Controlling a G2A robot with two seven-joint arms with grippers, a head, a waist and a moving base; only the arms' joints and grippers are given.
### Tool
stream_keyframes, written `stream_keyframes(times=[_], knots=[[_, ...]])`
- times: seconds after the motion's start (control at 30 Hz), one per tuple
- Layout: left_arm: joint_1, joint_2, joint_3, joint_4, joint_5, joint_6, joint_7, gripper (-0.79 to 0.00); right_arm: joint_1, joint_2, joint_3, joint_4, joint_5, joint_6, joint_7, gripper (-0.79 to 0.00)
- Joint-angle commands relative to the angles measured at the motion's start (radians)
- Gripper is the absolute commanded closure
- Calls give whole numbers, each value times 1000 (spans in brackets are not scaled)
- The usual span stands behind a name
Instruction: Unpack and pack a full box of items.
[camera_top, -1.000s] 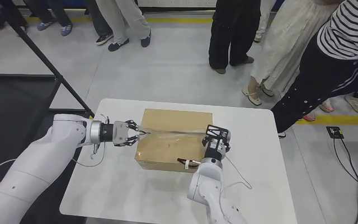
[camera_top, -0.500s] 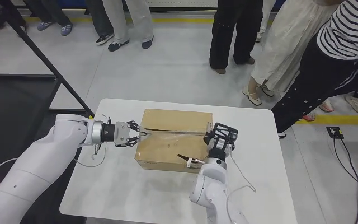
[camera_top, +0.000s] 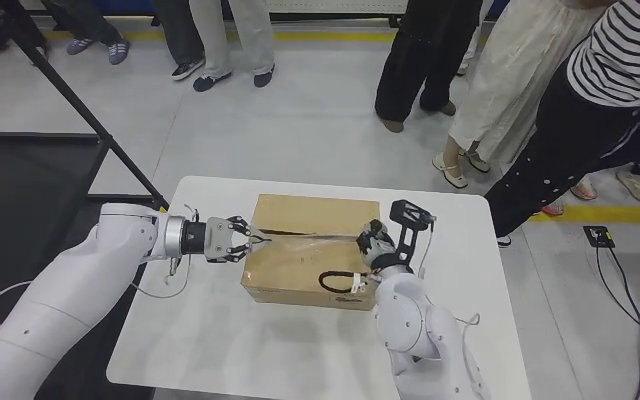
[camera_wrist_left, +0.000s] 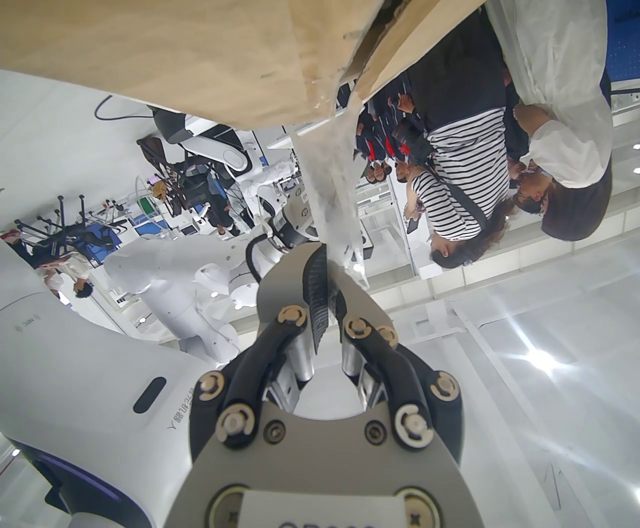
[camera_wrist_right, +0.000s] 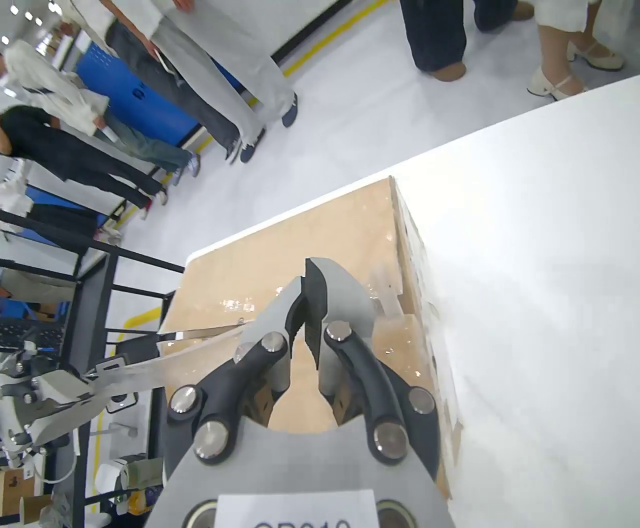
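Left claw (camera_top: 247, 239) clenched on a strip of clear tape (camera_wrist_left: 327, 200) stretched from a closed cardboard box (camera_top: 300, 215).

The box sits mid-frame in the top view on a white surface (camera_top: 200, 330), flaps down along the middle seam. The tape runs from that seam to the left claw at the box's left end. The right claw (camera_wrist_right: 307, 285), pressed shut on nothing, hangs over the box's right end, beside a tape end sticking up there. The task looks barely begun: the seal is only part lifted, nothing is unpacked, and all the repacking remains. A black cable (camera_top: 335, 281) loops over the box's lower edge and could snag a flap. A black metal frame (camera_top: 90, 120) stands upper left, well apart.
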Motion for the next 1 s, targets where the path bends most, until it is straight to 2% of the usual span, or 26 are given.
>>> stream_keyframes(times=[0.0, 0.23, 0.53, 0.97], knots=[[-2, 0, 3, 0, -1, -1, -1, 0, 22, 0, -3, 21, -24, 21, 35, 0], [-10, 1, 12, 4, -6, -2, -2, 0, 71, -1, -2, 81, -36, 47, 138, 0], [-19, -2, 24, 23, -12, -5, -5, 0, 122, -1, 18, 154, 43, -6, 216, 0], [-31, -8, 37, 50, -12, -8, -8, 0, 177, -14, -19, 253, 167, -71, 167, 0]])
